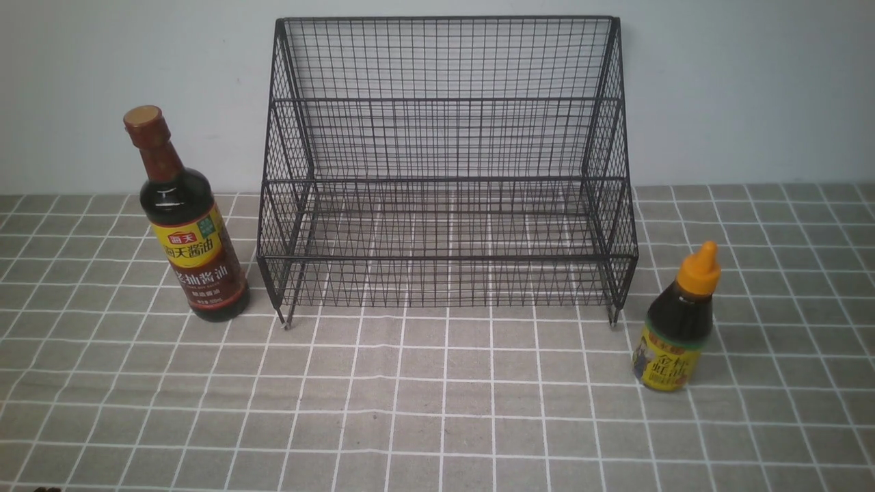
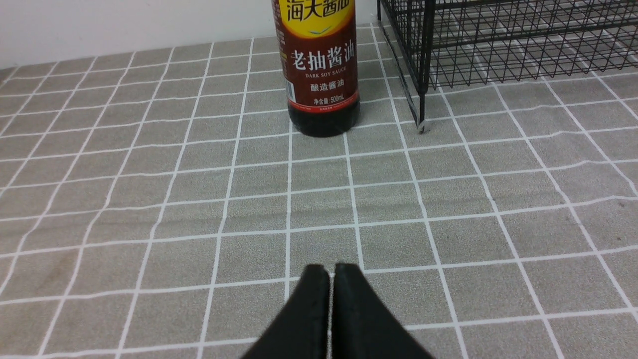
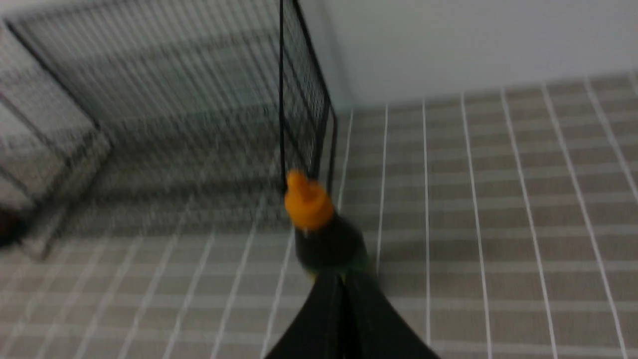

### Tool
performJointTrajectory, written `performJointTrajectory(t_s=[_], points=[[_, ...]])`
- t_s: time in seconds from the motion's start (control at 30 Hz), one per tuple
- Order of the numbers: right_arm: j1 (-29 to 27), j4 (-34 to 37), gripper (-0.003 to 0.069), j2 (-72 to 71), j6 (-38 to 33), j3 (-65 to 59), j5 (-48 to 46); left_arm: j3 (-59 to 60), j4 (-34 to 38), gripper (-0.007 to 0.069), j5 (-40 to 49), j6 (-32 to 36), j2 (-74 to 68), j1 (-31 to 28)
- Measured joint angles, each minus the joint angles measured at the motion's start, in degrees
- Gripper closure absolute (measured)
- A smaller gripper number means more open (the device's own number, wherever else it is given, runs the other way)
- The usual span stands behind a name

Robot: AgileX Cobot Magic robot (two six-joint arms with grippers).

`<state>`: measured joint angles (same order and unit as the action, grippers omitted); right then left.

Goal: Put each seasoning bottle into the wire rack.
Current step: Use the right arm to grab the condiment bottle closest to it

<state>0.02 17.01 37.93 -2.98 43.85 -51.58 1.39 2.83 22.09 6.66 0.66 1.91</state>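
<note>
The black wire rack [image 1: 448, 171] stands against the back wall, with no bottle in it. A tall seasoning bottle [image 1: 188, 225] with a brown neck wrap stands on the cloth just left of the rack, its lower half also in the left wrist view [image 2: 321, 75]. A short seasoning bottle [image 1: 679, 324] with an orange cap stands to the right of the rack's front corner. My left gripper [image 2: 331, 271] is shut, empty, well short of the tall bottle. My right gripper [image 3: 343, 279] is shut and empty, with the short bottle [image 3: 319, 224] right behind its tips. Neither arm shows in the front view.
A grey cloth with white grid lines [image 1: 437, 396] covers the table. A pale wall [image 1: 752, 89] rises right behind the rack. The rack's front left foot [image 2: 421, 124] stands close to the tall bottle.
</note>
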Motion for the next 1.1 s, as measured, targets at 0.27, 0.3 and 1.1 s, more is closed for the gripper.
performJointTrajectory(t_s=[0.27,0.3,1.1], points=[[1.4,-2.3,0.0670,30.5,-5.1,22.0,-17.3,0.0,0.0,0.0631,0.0,0.0,0.0,0.0],[2.4,-2.6,0.0669,32.2,-5.1,23.4,-17.5,0.0,0.0,0.0631,0.0,0.0,0.0,0.0],[16.6,-16.6,0.0112,53.5,5.3,30.2,-7.3,0.0,0.0,0.0631,0.0,0.0,0.0,0.0]])
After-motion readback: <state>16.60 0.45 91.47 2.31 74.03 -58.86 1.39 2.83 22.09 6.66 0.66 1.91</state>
